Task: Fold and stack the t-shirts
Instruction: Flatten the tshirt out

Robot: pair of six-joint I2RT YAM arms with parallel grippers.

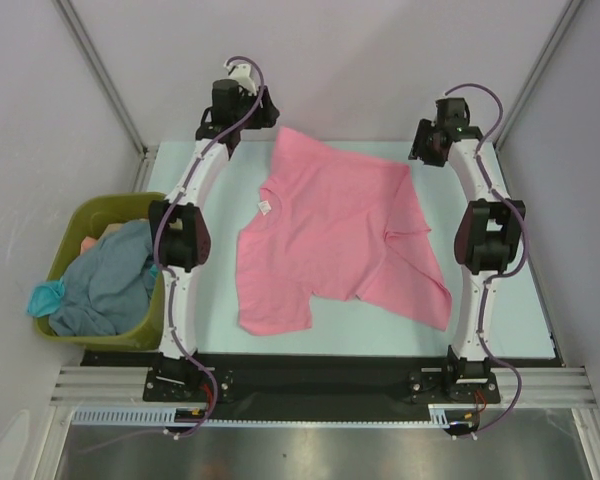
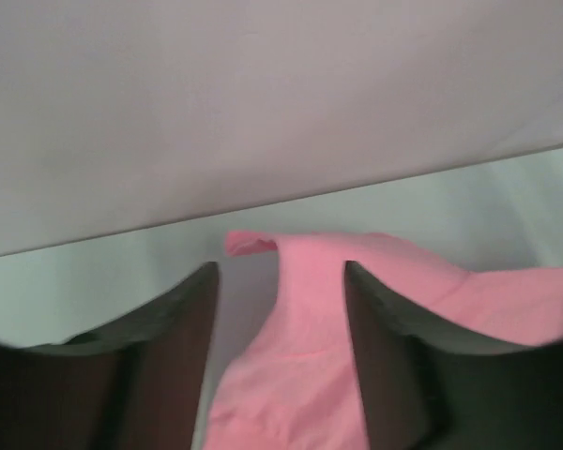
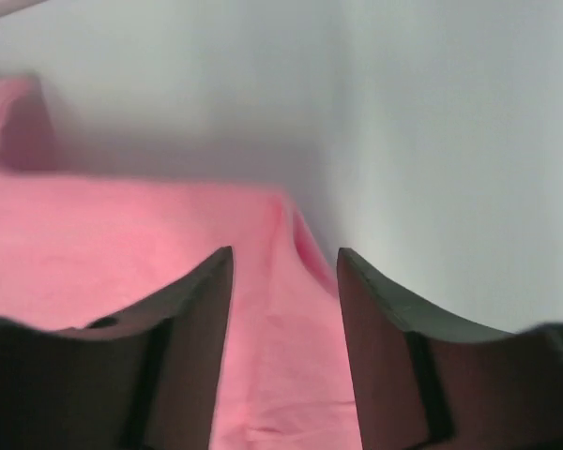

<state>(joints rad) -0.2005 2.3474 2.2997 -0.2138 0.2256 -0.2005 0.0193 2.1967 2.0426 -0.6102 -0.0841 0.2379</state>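
Observation:
A pink t-shirt (image 1: pixel 330 240) lies spread on the table, its white neck label facing up and one lower corner folded over at the right. My left gripper (image 1: pixel 260 115) hangs at the shirt's far left corner. In the left wrist view it (image 2: pixel 280 272) is open, with a strip of pink cloth (image 2: pixel 300 356) lying between its fingers. My right gripper (image 1: pixel 427 150) sits at the shirt's far right corner. Its jaws (image 3: pixel 283 255) also stand open over the pink cloth's edge (image 3: pixel 281 328). A grey-blue t-shirt (image 1: pixel 110 285) and a teal one (image 1: pixel 45 296) lie crumpled in the bin.
The olive-green bin (image 1: pixel 80 215) stands off the table's left edge beside the left arm. White walls close in behind and on both sides of the pale table (image 1: pixel 520 300). A dark strip and metal rail run along the near edge.

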